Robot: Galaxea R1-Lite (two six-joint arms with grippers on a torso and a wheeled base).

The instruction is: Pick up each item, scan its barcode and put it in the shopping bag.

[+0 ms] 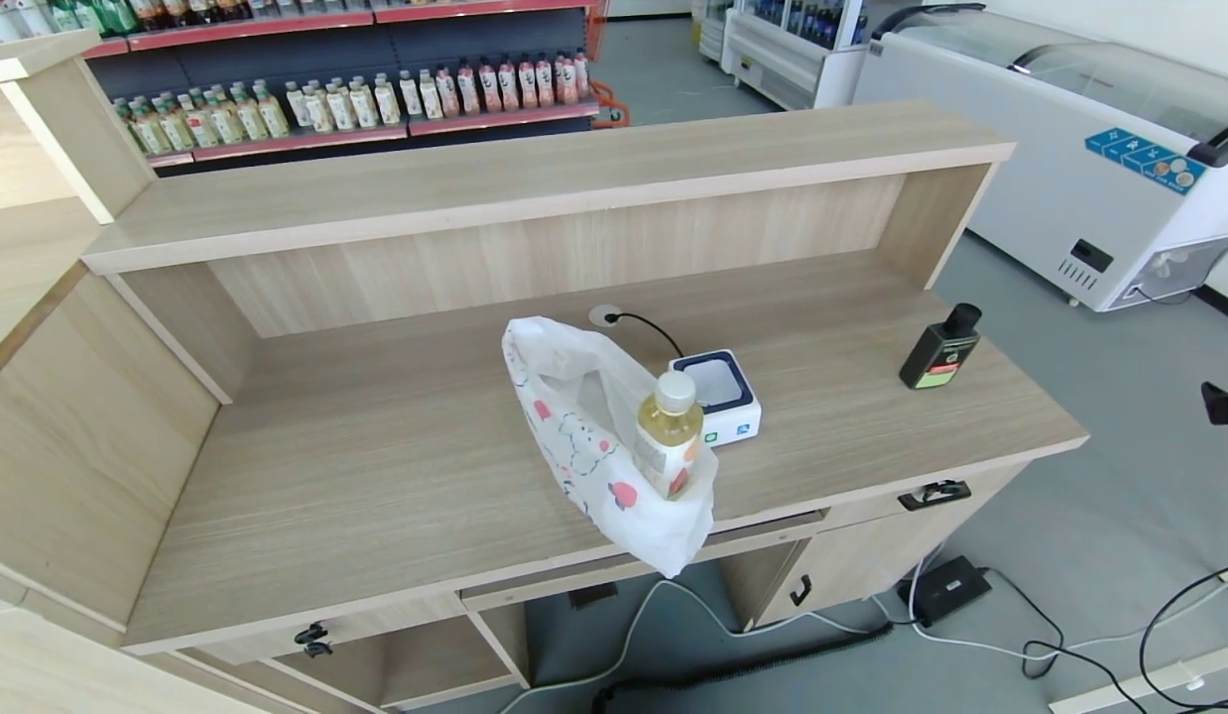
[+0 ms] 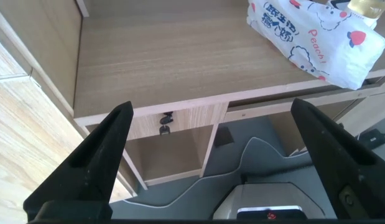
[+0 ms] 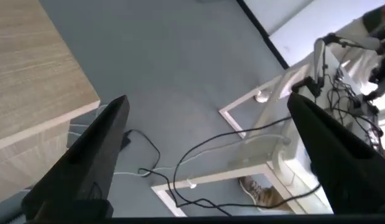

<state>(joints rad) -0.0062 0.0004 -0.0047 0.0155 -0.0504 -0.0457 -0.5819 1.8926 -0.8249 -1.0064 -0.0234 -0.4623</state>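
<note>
Shop floor, shelves of drink bottles [image 1: 356,99] and white chest freezer [image 1: 1070,149] standing beyond pale wooden worktop [image 1: 396,466]. White patterned plastic shopping bag [image 1: 584,446] sitting at front edge, corner overhanging. Yellow drink bottle with white cap [image 1: 669,431] standing inside bag. White square scanner [image 1: 723,397] sitting just behind bag. Dark black-capped bottle [image 1: 939,349] standing well apart near right end. Left claw [image 2: 212,112] gaping wide before worktop front. Right claw [image 3: 208,102] gaping wide over grey floor beside worktop's end.
</note>
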